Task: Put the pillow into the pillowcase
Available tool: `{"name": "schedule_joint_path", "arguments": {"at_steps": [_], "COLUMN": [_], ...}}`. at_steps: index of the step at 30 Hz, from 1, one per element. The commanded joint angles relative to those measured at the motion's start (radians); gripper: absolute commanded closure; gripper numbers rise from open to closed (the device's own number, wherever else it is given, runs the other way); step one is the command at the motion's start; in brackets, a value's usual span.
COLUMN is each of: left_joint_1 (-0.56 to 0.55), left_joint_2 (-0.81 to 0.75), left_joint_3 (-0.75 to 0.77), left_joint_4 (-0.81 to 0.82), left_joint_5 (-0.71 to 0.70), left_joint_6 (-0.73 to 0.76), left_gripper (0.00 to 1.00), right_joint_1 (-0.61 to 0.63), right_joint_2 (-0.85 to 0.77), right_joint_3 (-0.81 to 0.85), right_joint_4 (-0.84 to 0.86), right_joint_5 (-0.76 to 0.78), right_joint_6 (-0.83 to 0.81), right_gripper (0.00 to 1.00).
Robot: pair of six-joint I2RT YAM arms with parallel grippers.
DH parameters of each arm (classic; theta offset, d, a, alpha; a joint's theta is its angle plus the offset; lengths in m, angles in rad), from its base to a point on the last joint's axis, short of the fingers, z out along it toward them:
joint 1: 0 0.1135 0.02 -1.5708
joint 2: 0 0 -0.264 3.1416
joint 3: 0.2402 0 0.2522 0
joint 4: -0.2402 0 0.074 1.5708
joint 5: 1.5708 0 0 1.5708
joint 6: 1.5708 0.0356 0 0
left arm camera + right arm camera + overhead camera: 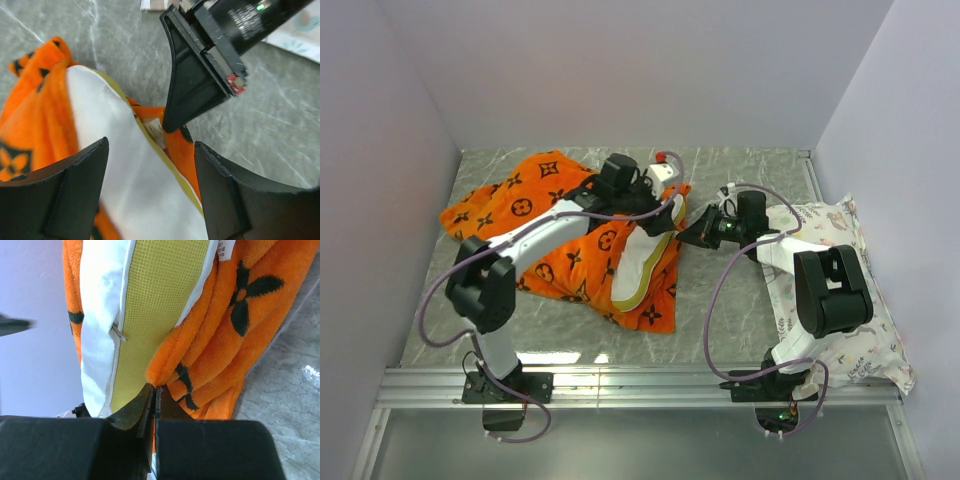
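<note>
The orange pillowcase (535, 215) with black marks lies crumpled at the left middle of the table. The white pillow (640, 265) with its yellow band sticks partly out of the case's right side. My left gripper (150, 150) hovers open over the pillow (125, 170), one finger on each side, with the pillowcase (40, 115) around it. My right gripper (155, 387) is shut on the pillowcase's edge (235, 340) beside the pillow's yellow mesh band (155, 300). In the top view the right gripper (685, 237) meets the case's right edge, close to the left gripper (665, 195).
A white pillow printed with plants (840, 300) lies along the right side under the right arm. Grey walls close in the table on the left, back and right. The right gripper's black body (192, 95) sits just ahead of my left fingers.
</note>
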Motion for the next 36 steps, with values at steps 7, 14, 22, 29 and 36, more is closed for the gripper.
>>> {"name": "schedule_joint_path", "arguments": {"at_steps": [7,14,22,29,36], "left_joint_1": [-0.055,-0.017,0.109,0.074,0.047], "left_joint_2": [0.209,0.188,-0.047,-0.006,0.062], "left_joint_3": [0.080,0.107,-0.031,-0.165,-0.326], "left_joint_4": [0.077,-0.020,-0.473,-0.581,-0.477], "left_joint_5": [-0.340,-0.313,0.071,0.094,0.037], "left_joint_6": [0.090,0.164,0.665,0.805,0.905], "left_gripper": [0.26,0.90,1.00,1.00,1.00], "right_joint_1": [0.003,-0.001,-0.056,-0.063,-0.087], "right_joint_2": [-0.039,-0.053,-0.025,-0.066,-0.163], "right_joint_3": [0.009,-0.004,0.019,0.042,0.070], "right_joint_4": [-0.023,-0.063,0.020,0.078,0.123], "right_joint_5": [-0.040,0.019,-0.014,-0.060,-0.072], "right_joint_6": [-0.020,-0.052,0.017,0.075,0.135], "right_gripper": [1.00,1.00,1.00,1.00,1.00]}}
